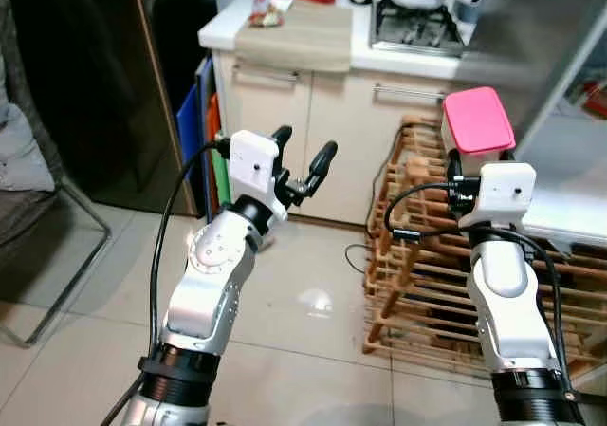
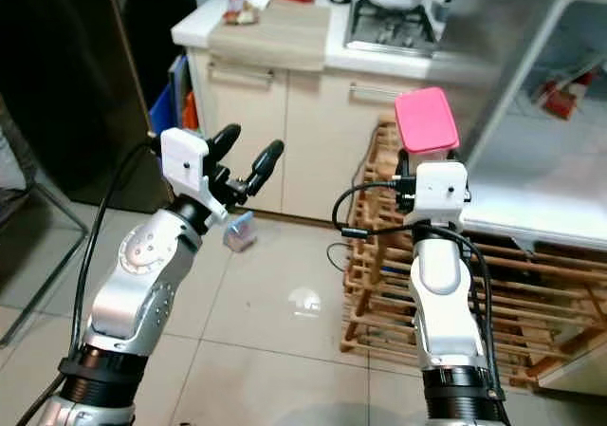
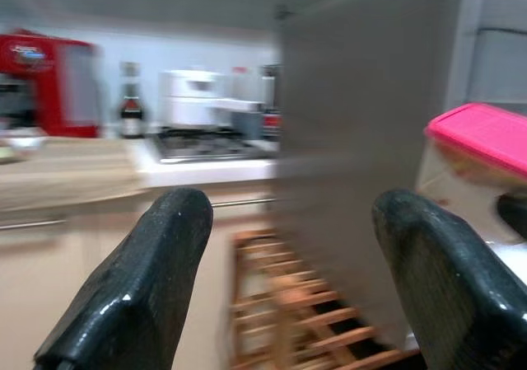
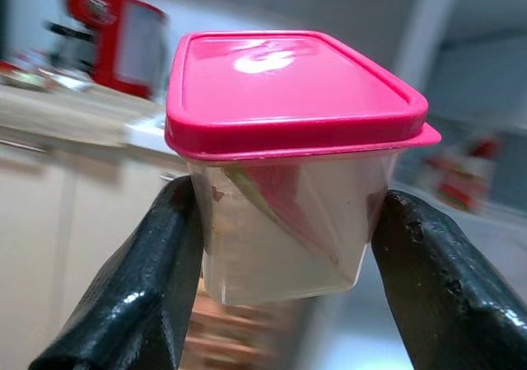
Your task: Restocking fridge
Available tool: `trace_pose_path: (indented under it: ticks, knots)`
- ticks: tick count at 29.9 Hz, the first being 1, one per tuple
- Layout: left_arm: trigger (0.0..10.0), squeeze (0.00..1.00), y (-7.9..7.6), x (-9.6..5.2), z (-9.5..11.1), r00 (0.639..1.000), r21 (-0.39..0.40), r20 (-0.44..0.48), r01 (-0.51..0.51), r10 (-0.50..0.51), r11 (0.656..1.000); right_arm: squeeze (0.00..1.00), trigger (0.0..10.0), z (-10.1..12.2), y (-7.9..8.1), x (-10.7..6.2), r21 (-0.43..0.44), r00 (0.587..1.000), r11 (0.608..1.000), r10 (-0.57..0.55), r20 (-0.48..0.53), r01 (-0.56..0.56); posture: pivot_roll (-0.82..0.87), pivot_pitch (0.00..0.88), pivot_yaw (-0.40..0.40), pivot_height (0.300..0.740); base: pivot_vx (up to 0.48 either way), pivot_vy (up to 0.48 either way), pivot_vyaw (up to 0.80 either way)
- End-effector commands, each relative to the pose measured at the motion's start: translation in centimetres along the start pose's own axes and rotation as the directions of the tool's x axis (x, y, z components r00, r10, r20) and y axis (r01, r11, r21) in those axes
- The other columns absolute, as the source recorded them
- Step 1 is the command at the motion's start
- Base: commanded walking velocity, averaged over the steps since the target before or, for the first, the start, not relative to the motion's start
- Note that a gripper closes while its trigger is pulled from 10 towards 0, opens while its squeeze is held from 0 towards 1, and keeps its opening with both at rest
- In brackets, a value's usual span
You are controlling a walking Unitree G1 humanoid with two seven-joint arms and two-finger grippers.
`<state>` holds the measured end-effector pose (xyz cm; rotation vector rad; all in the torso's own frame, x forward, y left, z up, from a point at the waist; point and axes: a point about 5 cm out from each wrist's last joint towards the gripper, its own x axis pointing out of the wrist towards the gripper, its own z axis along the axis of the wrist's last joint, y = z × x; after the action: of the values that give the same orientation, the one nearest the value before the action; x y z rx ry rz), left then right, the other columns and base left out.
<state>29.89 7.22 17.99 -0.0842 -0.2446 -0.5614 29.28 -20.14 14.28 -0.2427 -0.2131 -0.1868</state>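
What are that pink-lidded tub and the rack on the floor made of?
The tub in the right gripper looks like clear, slightly cloudy plastic: its contents show through. Its lid seems glossy pink plastic, catching a highlight. The rack looks like unpainted light wood slats.

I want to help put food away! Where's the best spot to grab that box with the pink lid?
Grab the clear walls of the box just under the pink lid, squeezing two opposite sides. The lid's rim sticks out, so it probably stops slipping. The right tool holds it that way.
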Motion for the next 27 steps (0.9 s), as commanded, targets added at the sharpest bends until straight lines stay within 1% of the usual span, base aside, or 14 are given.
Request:
trace_pose_path:
  ticks: [1, 6, 19, 21, 23, 27]
  knots:
    - [10.0, 0.00, -0.1, 0.3, 0.2, 1.000, 0.021, 0.005, 0.024, -0.024, 0.999, 0.00, 0.0, 0.4, -0.3, 0.1, 0.005, 1.000, 1.000, -0.020, 0.019, 0.020, -0.15, 0.003, -0.010, 0.740, 0.322, -0.349, 0.00]
    - [10.0, 0.00, -0.2, 0.4, 0.2, 0.999, 0.031, 0.011, 0.041, -0.041, 0.999, 0.00, 0.0, 0.1, -0.7, -0.2, -0.008, 0.999, 0.999, -0.035, 0.010, 0.035, -0.15, 0.000, -0.007, 0.740, 0.339, -0.336, 0.00]
    - [10.0, 0.00, -0.3, 0.4, 0.3, 0.998, 0.023, 0.017, 0.053, -0.054, 0.998, 0.00, 0.0, -0.2, -1.1, -0.7, -0.028, 0.998, 0.998, -0.065, 0.001, 0.065, -0.15, 0.015, -0.004, 0.740, 0.344, -0.331, 0.00]
    - [10.0, 0.00, -0.4, 0.4, 0.1, 0.998, 0.014, 0.005, 0.056, -0.056, 0.998, 0.00, 0.0, -0.6, -1.1, -0.7, 0.003, 0.997, 0.997, -0.073, -0.037, 0.073, -0.15, 0.018, -0.003, 0.740, 0.362, -0.311, 0.00]
    - [10.0, 0.00, -0.5, 0.4, -0.1, 0.998, 0.012, -0.013, 0.064, -0.063, 0.998, 0.00, 0.0, -0.9, -1.1, -0.5, 0.035, 0.995, 0.996, -0.077, -0.066, 0.079, -0.14, 0.017, -0.002, 0.740, 0.360, 0.000, 0.00]
    - [10.0, 0.00, -0.6, 0.4, -0.6, 0.995, 0.023, -0.043, 0.094, -0.092, 0.995, 0.00, 0.0, -1.5, -1.2, 0.3, 0.081, 0.987, 0.990, -0.102, -0.121, 0.112, -0.13, 0.017, -0.001, 0.740, 0.000, 0.000, 0.00]
